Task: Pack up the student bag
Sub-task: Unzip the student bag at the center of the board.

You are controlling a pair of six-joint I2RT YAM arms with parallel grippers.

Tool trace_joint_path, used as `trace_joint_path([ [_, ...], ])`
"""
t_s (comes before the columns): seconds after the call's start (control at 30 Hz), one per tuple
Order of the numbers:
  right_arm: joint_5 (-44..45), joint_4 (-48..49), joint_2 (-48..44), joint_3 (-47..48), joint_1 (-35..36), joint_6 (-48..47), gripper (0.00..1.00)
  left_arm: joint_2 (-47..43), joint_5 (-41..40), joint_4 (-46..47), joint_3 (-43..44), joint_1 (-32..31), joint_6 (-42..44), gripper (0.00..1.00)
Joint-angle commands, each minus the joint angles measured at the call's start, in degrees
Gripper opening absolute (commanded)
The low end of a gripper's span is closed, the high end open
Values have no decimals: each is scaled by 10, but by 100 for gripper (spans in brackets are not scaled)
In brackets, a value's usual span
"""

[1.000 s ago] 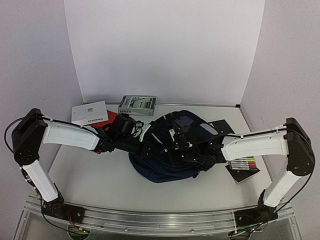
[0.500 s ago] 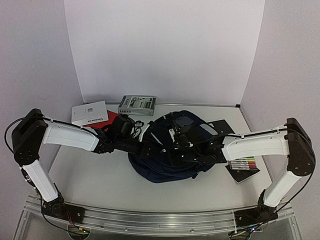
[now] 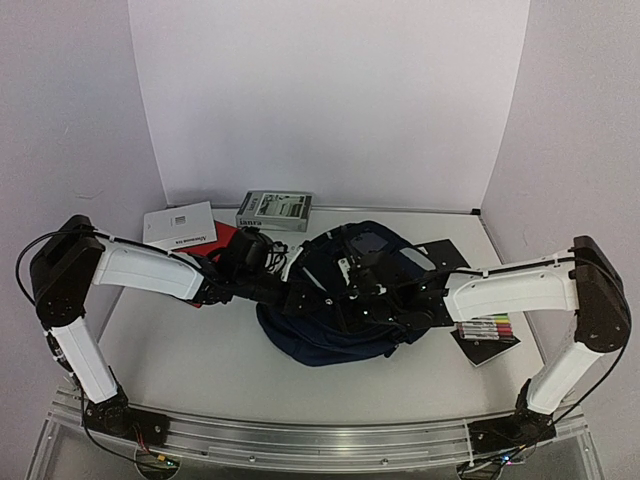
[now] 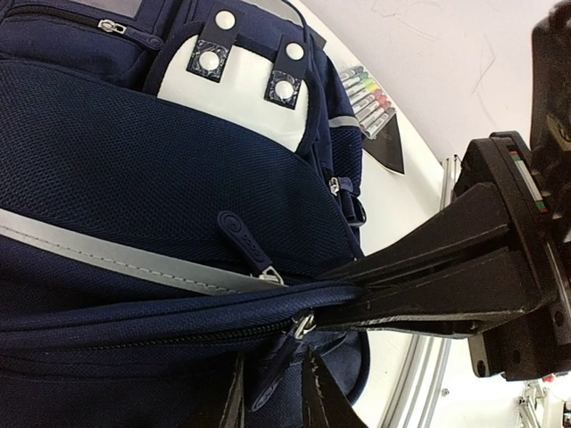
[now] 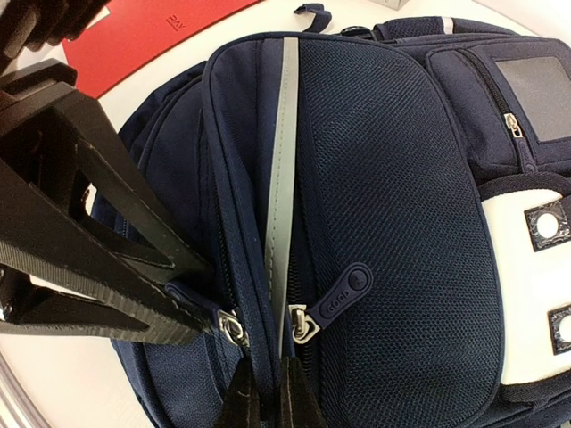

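Observation:
The student bag [image 3: 322, 338], navy with a grey stripe and a white front flap [image 4: 236, 89], lies in the middle of the table between both arms. My right gripper [image 5: 269, 406] is shut on a ridge of the bag's fabric beside the main zip, just below the grey stripe [image 5: 284, 152]. My left gripper [image 4: 275, 401] faces it from the other side. Its jaws stand a little apart, and the navy zip pull [image 4: 277, 373] lies loose between them. A second pull [image 5: 343, 290] rests on the mesh pocket.
A red folder [image 3: 222, 236], a white box [image 3: 180, 228] and a grey box [image 3: 274, 211] lie at the back left. A pack of markers [image 3: 487, 328] on a black sheet sits right of the bag.
My left gripper's jaws have parted and let go of the zip pull. The right gripper has kept its grip, and the bag has not moved.

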Motion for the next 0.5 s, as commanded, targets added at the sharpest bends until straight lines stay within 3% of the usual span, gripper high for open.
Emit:
trace_joint_path([
  [0.0,5,78,-40,12,1,14,0,8,43,23,8,-2,-3,21],
  [0.33,5,78,-40,11,-3,16,0,11,41,9,5,-7,-2,8],
  [0.47,9,78,-39,13,-3,15,0,8,-45,-29,12,-7,-7,0],
])
